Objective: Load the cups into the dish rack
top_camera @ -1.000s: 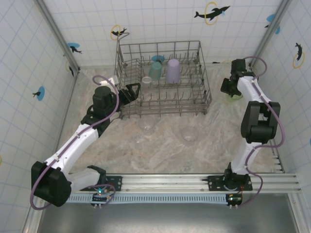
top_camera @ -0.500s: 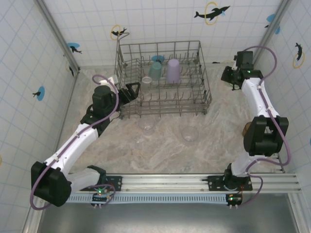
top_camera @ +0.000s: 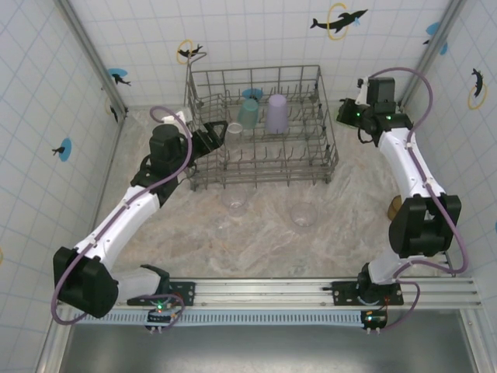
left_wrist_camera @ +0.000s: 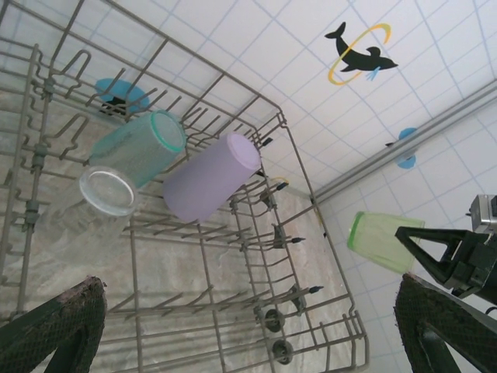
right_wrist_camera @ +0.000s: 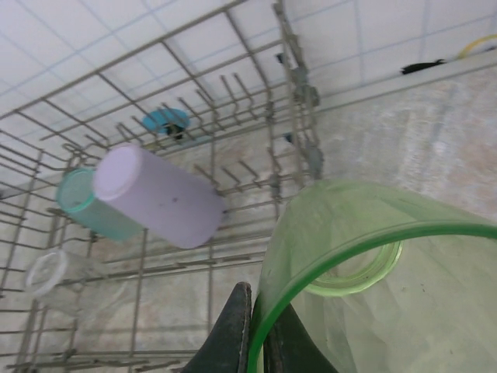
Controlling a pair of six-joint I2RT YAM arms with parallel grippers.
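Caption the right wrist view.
Right pincer grips light green plastic cup near grey wire dish rack holding lavender cup, teal cup.

— Colours at the rack?
— Grey metal wire dish rack [top_camera: 260, 167]. Inside it: a translucent teal plastic cup [left_wrist_camera: 140, 148], a matte lavender plastic cup [left_wrist_camera: 210, 186] and a colourless clear plastic cup [left_wrist_camera: 109, 191].
— And elsewhere?
— Translucent light green plastic cup [right_wrist_camera: 373, 287], a brighter green at its rim. Amber-brown plastic cup [top_camera: 394, 207] on the beige marbled table [top_camera: 264, 249]. White tiled walls [top_camera: 256, 31] with pale blue grid lines; black dolphin decal [top_camera: 339, 19] through a yellow ring
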